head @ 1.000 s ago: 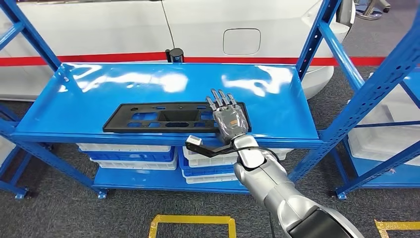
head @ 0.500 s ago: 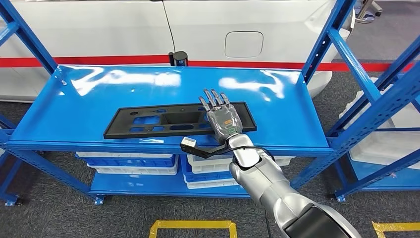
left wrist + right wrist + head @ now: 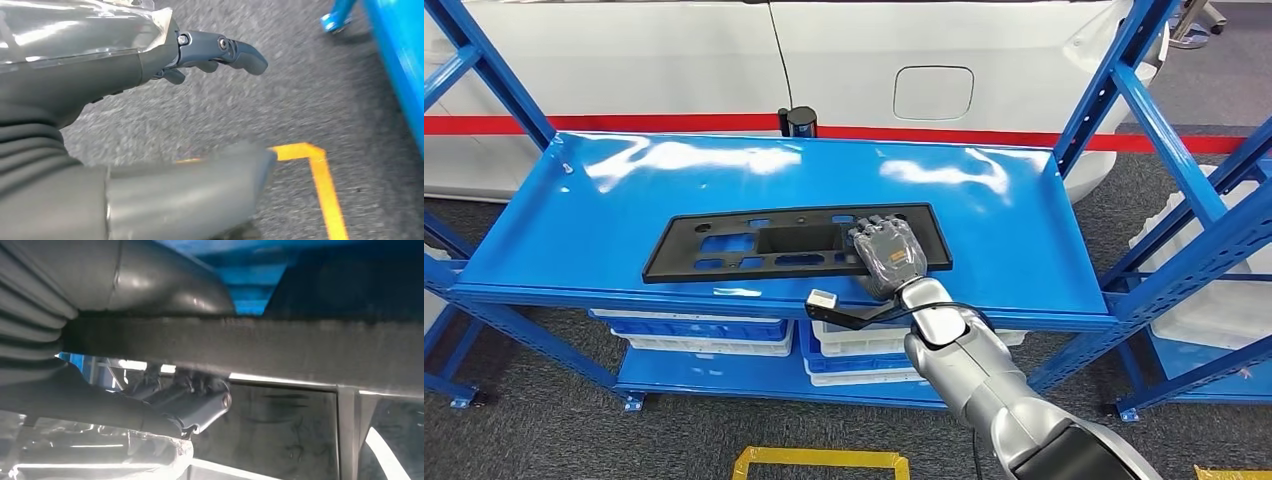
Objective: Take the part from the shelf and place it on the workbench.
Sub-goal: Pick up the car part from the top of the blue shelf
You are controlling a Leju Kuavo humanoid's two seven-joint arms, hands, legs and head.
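A long flat black part (image 3: 754, 245) with several cut-outs lies on the top blue shelf (image 3: 984, 240), near its front edge. My right hand (image 3: 887, 258) sits on the part's right end, fingers curled down over it. In the right wrist view the part's dark edge (image 3: 250, 347) runs between the grey thumb (image 3: 165, 285) and the darker fingers (image 3: 200, 405), so the hand grips it. My left hand (image 3: 125, 75) hangs over the grey floor, fingers apart and holding nothing.
Blue uprights (image 3: 1114, 80) frame the shelf. White and blue bins (image 3: 694, 330) sit on the lower level. A second blue rack (image 3: 1214, 260) stands at the right. A white car (image 3: 874, 60) is close behind. Yellow tape (image 3: 819, 460) marks the floor.
My right hand's fingers, stretched flat over the part before, have curled down onto its right end. The whole view has shifted slightly, so the camera moved; the part stays on the shelf.
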